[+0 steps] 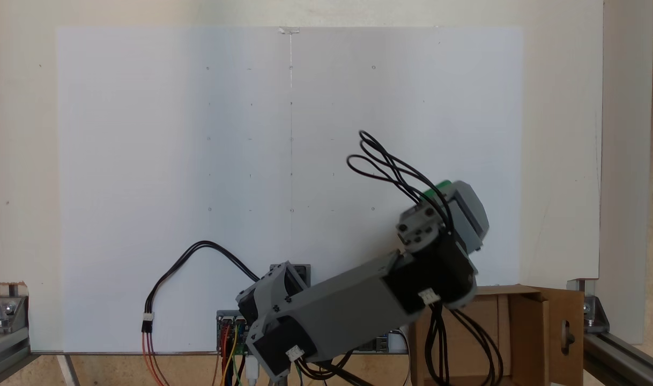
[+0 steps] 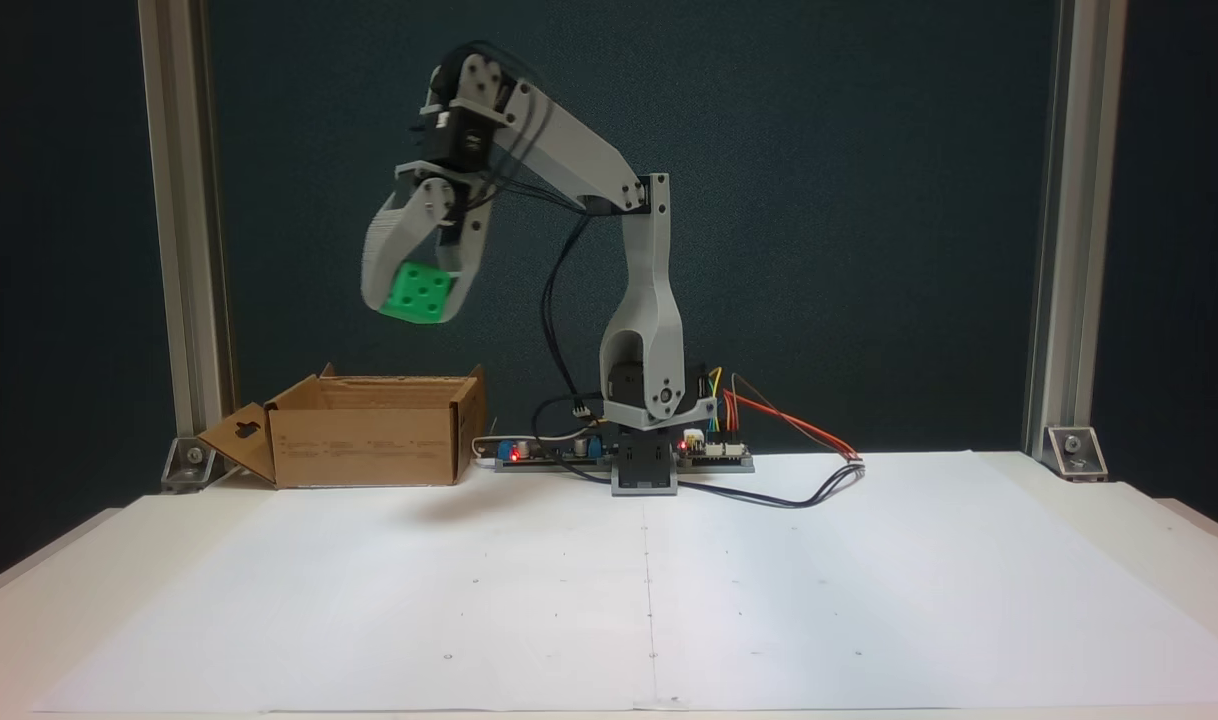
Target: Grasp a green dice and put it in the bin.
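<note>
One green dice (image 2: 418, 292) | pips face fixed view | clamped in jaws above white sheet

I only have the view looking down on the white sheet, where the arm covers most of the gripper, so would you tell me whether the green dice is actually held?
Observer: Yes. From the side, the gripper is shut on the green dice, one finger on each side.
Operator: Thank you. Is the dice above the bin yet?
Observer: Not yet. From the side it hangs higher than the bin, though that view alone cannot settle depth; it is still over the white sheet.
Operator: Is the bin ready to receive it?
Observer: Its top is open, and the flap with the slot cutout is folded outward, away from the arm.
</note>
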Controlling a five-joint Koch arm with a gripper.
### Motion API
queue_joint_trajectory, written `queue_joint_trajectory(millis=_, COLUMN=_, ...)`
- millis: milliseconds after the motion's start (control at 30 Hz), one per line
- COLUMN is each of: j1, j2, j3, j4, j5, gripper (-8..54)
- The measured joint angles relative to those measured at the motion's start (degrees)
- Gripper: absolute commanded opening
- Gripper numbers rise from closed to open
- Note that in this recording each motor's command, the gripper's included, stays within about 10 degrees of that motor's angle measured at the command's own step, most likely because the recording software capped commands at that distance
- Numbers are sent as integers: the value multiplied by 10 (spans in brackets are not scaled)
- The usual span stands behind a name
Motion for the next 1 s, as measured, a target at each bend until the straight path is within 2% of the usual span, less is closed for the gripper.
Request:
queue_joint_trajectory(millis=333, j1=307, j2=-3, j3=0, j4=0, j5=-146, gripper=121)
queue_joint_trajectory(millis=467, j1=388, j2=-46, j3=0, j4=-20, j5=-178, gripper=121)
queue_joint_trajectory(millis=800, j1=462, j2=-172, j3=112, j4=-228, j5=-206, gripper=121)
queue_joint_trajectory(millis=967, j1=474, j2=-188, j3=112, j4=-250, j5=-214, gripper=121)
queue_joint_trajectory(millis=1000, j1=474, j2=-189, j3=113, j4=-250, j5=-214, gripper=139)
